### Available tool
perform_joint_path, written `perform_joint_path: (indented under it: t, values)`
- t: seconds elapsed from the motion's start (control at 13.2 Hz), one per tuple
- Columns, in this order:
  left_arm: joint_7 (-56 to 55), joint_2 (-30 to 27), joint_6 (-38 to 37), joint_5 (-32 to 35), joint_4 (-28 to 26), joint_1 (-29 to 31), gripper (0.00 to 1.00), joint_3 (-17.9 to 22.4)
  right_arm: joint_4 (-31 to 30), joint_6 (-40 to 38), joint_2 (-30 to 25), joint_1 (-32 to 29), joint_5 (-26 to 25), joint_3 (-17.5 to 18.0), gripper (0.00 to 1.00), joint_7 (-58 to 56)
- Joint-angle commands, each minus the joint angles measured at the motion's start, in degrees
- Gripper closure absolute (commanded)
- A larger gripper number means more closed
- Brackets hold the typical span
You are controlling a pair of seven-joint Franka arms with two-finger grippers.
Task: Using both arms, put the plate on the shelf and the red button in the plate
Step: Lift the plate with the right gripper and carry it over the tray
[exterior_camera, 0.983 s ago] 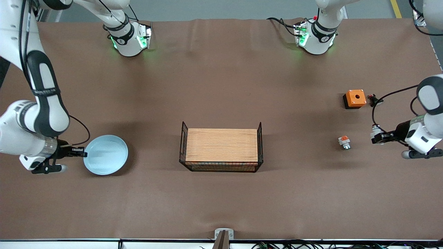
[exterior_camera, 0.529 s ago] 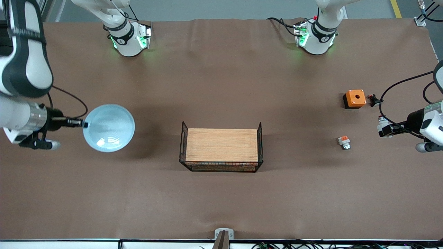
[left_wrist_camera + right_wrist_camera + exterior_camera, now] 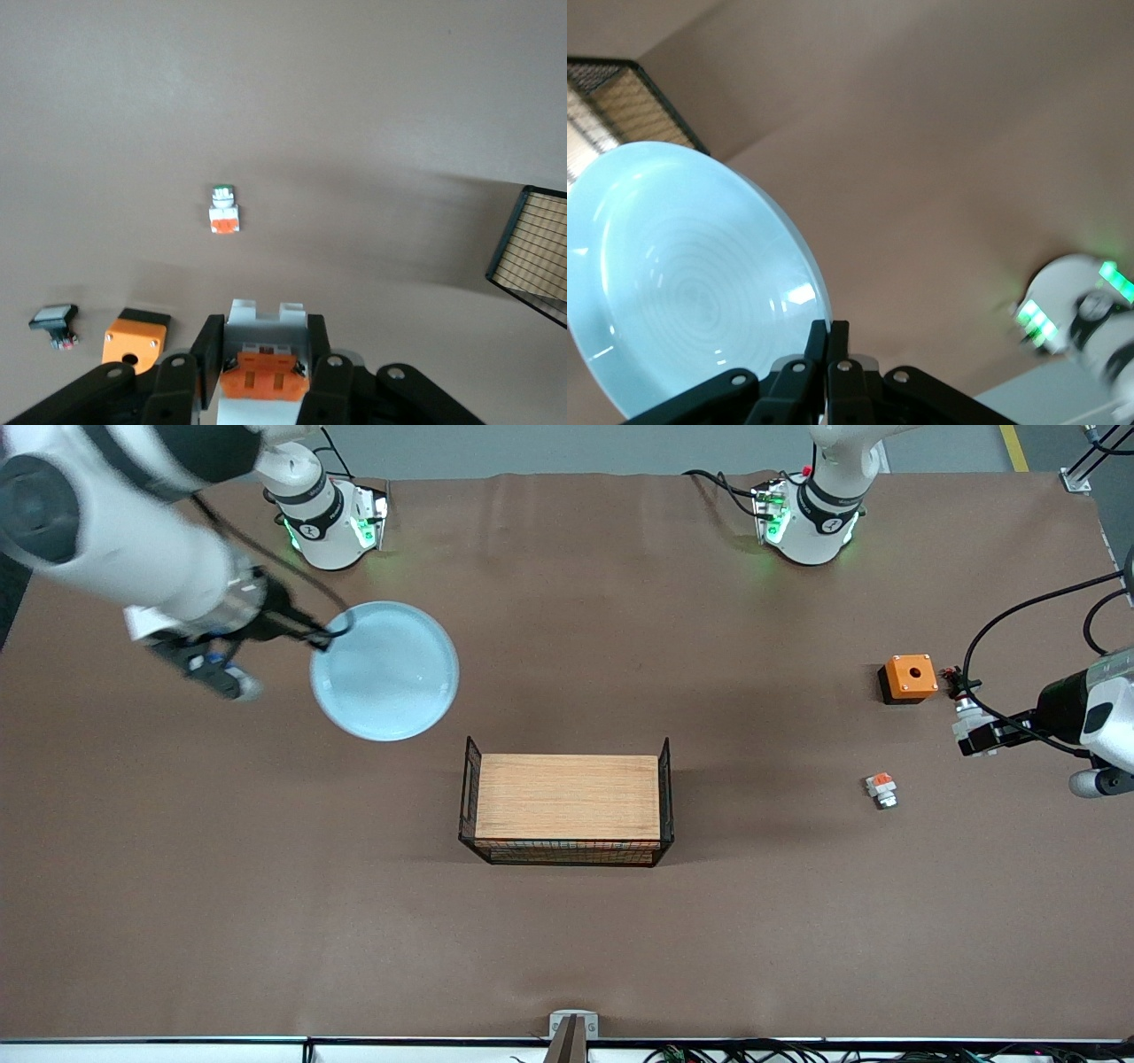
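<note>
1. The right gripper (image 3: 321, 638) pinches the rim of the plate (image 3: 385, 670), holding it in the air over the table's right-arm end, near the basket (image 3: 567, 811).
2. Held by one edge, the plate looks stiff, smooth and breakable; it could tip or slip, so a deep bite on the rim seems best.
3. The left gripper (image 3: 266, 372) is clamped on the red button (image 3: 265, 378) over the table's left-arm end, beside the orange box (image 3: 909, 677).
4. The button looks light and hard; its white body suits the grip.
5. Its orange part shows between the fingers.
</note>
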Motion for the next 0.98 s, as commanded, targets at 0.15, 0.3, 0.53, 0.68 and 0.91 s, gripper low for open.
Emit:
perform_joint_path:
  t: [0.15, 0.3, 0.53, 0.68, 0.91]
  values:
    - [-6.82, -1.48, -3.33, -0.14, 2.58, 0.19, 1.0, -3.23, 1.48, 12.06, 3.33, 12.54, 2.42, -0.95, 1.0, 23.92]
    - [-9.98, -1.48, -3.5, -0.14, 3.45, 0.19, 1.0, -4.55, 1.04, 19.8, 5.53, 15.88, 2.42, -0.95, 1.0, 34.74]
    - [-14.81, -1.4, -3.5, -0.14, 4.51, 0.19, 1.0, -6.75, 1.39, 28.51, 10.0, 17.12, 3.99, -0.95, 1.0, 48.53]
    - [-17.98, -1.4, -3.5, -0.14, 5.3, 0.19, 1.0, -8.59, 1.48, 32.04, 12.91, 17.47, 5.06, -1.04, 1.0, 53.49]
    - [-22.73, -1.4, -3.5, -0.14, 5.65, 0.19, 1.0, -11.14, 2.01, 36.36, 17.83, 17.83, 5.32, -1.04, 1.0, 61.23]
